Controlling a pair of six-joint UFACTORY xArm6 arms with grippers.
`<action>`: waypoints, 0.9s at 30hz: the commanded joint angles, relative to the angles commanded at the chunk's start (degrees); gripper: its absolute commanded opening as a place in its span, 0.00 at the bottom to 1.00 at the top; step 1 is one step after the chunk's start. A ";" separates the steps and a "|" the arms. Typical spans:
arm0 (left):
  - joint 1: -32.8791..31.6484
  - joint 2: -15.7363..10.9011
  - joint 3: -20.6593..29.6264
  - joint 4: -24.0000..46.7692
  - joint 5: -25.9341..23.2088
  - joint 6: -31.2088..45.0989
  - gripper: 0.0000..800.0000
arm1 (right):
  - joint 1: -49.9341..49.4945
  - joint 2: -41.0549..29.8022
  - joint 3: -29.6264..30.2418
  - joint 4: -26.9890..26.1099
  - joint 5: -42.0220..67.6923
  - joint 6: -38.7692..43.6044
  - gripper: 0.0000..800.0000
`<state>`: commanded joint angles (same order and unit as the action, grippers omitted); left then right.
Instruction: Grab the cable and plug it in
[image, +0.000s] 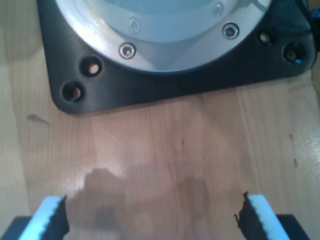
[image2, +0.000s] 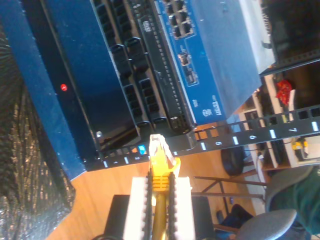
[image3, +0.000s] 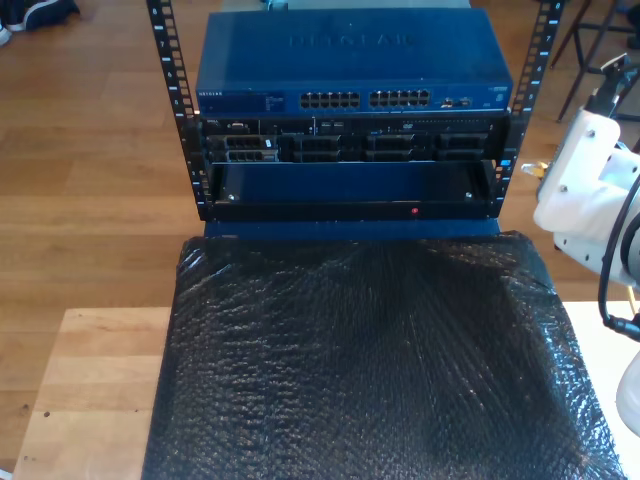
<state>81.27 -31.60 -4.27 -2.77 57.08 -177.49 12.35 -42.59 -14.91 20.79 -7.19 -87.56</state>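
Exterior view: a blue network switch (image3: 350, 60) sits at the top of a black rack frame (image3: 170, 90); embossed lettering on its lid appears to read NETGEAR, and small white print at the front panel's corner is too fine to read. Two blocks of ports (image3: 365, 99) run along its front. Below it sit darker rack units (image3: 350, 148) and a black panel with a small red light (image3: 416, 211). In front, black bubble wrap (image3: 370, 360) covers a wooden table (image3: 90, 390). A white arm (image3: 585, 185) stands at the exterior view's right edge.

Second wrist view: my second gripper (image2: 159, 192) is clamped on the cable (image2: 161, 170), its white toothed pads (image2: 137, 207) pressing the yellow boot from both sides. The clear RJ45 plug (image2: 157, 144) projects past the fingertips, its long axis in line with the fingers, pointing toward the rack's numbered rail (image2: 240, 136), where white digits 1, 2, 5, 6 and 7 can be made out. The plug tip lies just short of the rail, below the port rows. The blue switch's label is too blurred to read.

First wrist view: my first gripper (image: 152, 217) is spread wide with nothing between its pale blue pads (image: 47, 215), above bare wood before a black base plate (image: 165, 75) carrying a bolted metal flange (image: 165, 35).
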 joint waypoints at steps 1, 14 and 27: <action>0.00 0.00 0.00 0.00 0.00 0.00 1.00 | 0.00 0.09 -0.09 -1.14 0.09 0.09 0.00; 0.00 0.00 0.00 0.00 0.00 0.00 1.00 | 1.05 2.11 1.93 -7.74 -4.13 0.09 0.00; 0.00 0.00 0.00 0.00 0.00 0.00 1.00 | 0.79 8.09 3.60 -11.08 -24.09 0.18 0.00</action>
<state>81.27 -31.60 -4.27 -2.77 57.08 -177.49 13.14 -34.51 -11.31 9.71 -31.27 -87.38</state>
